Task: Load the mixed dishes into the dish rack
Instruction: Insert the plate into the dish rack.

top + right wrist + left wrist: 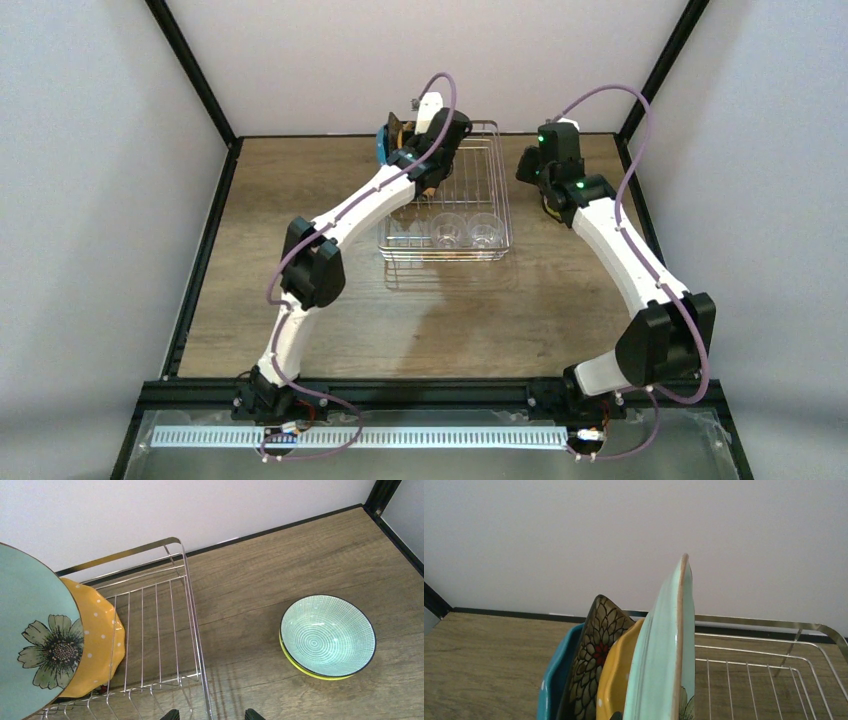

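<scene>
wooden table [260,580]; pale green plate [659,670] cut off below, left fingers unseen.

Right tool [211,716] agape, facing downward.

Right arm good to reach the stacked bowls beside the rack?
Probably yes: the stacked bowls sit on bare table beside the dish rack, nothing over them; right gripper hovers above, jaws open.

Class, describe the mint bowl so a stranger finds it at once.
Start at the wire dish rack; on the wooden table to its right sit two nested bowls. The mint bowl is the upper one, finely lined and dark-rimmed, inside the yellow-green bowl.
</scene>
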Robot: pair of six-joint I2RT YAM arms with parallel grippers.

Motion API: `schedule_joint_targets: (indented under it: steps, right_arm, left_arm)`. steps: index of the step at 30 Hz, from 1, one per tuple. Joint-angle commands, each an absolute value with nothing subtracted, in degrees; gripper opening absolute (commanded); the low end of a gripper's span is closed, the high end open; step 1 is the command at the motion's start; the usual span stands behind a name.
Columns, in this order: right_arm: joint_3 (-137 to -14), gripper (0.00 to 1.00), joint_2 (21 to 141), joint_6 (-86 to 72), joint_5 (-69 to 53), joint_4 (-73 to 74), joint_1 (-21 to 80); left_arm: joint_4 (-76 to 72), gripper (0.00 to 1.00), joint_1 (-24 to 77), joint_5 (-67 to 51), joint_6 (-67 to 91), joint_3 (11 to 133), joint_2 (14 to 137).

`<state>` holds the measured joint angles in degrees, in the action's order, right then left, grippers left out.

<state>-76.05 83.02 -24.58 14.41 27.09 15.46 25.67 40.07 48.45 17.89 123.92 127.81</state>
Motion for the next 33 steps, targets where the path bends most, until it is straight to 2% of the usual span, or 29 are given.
schedule_joint_targets:
  steps: [1,33]
  right_arm:
    - [-74.9,0.77,81.6,-24.9,15.3,25.9,15.5]
    - [-75.2,0.77,86.2,-24.0,16.1,24.4,15.5]
  left_arm:
    - [18.1,0.03,40.2,52.6,15.8,126.8,128.6]
    - [14.4,0.03,37.6,46.9,17.6,126.6,135.6]
